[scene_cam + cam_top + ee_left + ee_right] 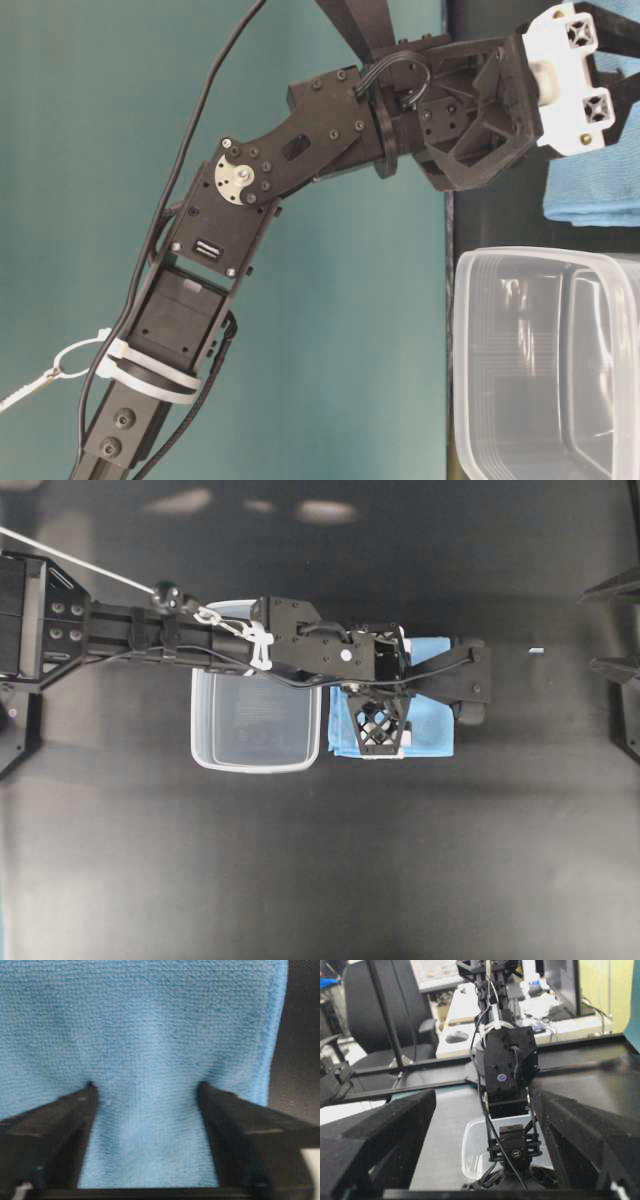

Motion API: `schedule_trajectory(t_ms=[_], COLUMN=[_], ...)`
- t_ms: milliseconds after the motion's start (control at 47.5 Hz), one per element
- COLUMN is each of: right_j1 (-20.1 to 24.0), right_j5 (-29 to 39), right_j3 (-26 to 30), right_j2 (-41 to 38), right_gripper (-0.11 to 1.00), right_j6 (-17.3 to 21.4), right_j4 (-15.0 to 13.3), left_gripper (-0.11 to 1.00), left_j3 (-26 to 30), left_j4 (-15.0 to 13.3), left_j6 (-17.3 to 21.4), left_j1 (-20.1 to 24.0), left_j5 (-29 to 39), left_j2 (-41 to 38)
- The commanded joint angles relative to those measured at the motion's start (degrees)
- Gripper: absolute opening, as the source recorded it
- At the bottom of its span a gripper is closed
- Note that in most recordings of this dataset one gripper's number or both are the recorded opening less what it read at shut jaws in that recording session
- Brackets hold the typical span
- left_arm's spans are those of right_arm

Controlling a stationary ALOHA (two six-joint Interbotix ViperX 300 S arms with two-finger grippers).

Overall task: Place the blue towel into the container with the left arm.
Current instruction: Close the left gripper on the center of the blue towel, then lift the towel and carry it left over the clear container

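Observation:
The blue towel [430,730] lies folded flat on the black table, just right of the container [255,765], a clear plastic tub that stands empty. The left arm reaches across the tub's far edge. Its gripper [378,730] points down onto the towel's middle. In the left wrist view the towel [150,1035] fills the frame. The gripper [145,1087] is open, with both fingertips pressed into the cloth, which puckers at each tip. The table-level view shows the gripper [570,85] over the towel [595,185], beside the tub [520,350]. My right gripper [482,1110] is open and empty.
The right arm [615,660] stays at the right edge of the table. A small white scrap [536,651] lies on the table right of the towel. The right wrist view shows the tub [472,1150] behind the left arm, with an office chair and desks beyond.

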State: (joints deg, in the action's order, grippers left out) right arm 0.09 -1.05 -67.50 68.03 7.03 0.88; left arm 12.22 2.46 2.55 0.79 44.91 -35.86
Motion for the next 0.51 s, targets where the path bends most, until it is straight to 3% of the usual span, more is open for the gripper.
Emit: schedule_trajectory(t_ms=[0,147,232,485], right_j1=[0.0,0.3,0.4,0.3], right_j5=[-0.4,-0.3,-0.4,-0.4], right_j3=[1.1,1.1,1.2,1.1], right_j2=[-0.4,-0.1,0.3,0.7], right_gripper=[0.76,0.76,0.76,0.76], right_j6=[0.1,0.2,0.2,0.2], right_j4=[0.2,0.3,0.2,0.2], left_gripper=[0.64,0.23,0.06,0.06], left_j3=[0.4,0.4,0.6,4.5], left_j4=[0.2,0.2,0.2,0.2], left_j6=[0.2,0.3,0.3,0.4], left_j1=[-0.7,-1.1,-1.0,-0.7], left_j5=[0.3,0.1,0.2,0.7], left_j2=[0.1,1.3,2.9,12.1])
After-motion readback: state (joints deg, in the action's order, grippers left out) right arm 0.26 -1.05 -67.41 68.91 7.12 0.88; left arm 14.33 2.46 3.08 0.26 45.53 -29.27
